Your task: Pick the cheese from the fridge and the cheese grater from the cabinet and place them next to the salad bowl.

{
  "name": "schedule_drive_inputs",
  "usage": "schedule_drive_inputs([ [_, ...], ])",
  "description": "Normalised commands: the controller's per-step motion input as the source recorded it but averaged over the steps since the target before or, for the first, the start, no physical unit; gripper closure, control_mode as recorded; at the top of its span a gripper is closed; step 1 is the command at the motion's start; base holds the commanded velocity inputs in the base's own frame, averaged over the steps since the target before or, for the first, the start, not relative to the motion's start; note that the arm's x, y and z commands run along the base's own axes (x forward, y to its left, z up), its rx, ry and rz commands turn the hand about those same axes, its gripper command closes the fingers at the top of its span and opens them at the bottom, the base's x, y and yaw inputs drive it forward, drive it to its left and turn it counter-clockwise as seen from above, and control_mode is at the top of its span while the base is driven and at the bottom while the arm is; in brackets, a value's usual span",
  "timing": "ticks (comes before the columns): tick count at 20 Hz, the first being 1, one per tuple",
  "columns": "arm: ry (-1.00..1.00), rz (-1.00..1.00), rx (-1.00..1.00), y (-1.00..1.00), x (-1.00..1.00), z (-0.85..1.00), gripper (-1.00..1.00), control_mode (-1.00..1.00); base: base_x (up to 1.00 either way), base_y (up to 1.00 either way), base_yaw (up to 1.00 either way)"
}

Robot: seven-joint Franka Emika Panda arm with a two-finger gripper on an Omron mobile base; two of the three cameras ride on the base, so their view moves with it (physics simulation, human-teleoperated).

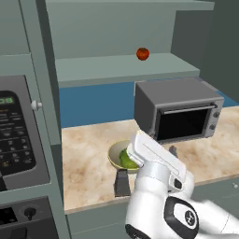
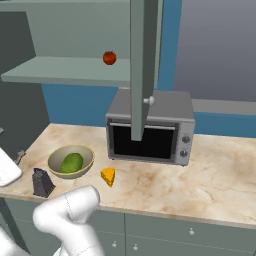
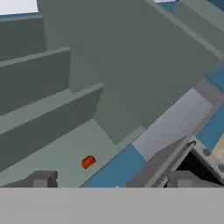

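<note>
Pincer point(image 3: 111, 179): two dark finger tips spread wide, nothing between them, pointed up toward the grey-green wall cabinet point(image 3: 131, 65).
Small yellow-orange cheese wedge point(image 2: 108, 176): on the marbled beige tabletop point(image 2: 210, 175), just beside the round beige-tan salad bowl with a green mango-like fruit.
Dark grey box grater point(image 2: 43, 182): upright, near the bowl's other side.
Status, judged: both placements look complete; nothing evidently remains.

On the surface: one salad bowl point(image 2: 70, 161) holding one green mango-like fruit, one cheese grater point(image 2: 43, 182), one cheese point(image 2: 108, 176) wedge, one microwave point(image 2: 150, 128). One red fruit point(image 2: 109, 57) on the cabinet point(image 2: 70, 70) shelf.
</note>
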Motion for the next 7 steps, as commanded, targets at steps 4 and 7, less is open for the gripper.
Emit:
schedule_drive_inputs([
  [4, -0.13, 0.02, 0.28, -0.03, -0.86, 1.0, -1.0, -1.0, 0.0, 0.0, 0.0],
  [7, -0.14, 0.0, 0.24, -0.47, -0.91, 1.0, -1.0, -1.0, 0.0, 0.0, 0.0],
])
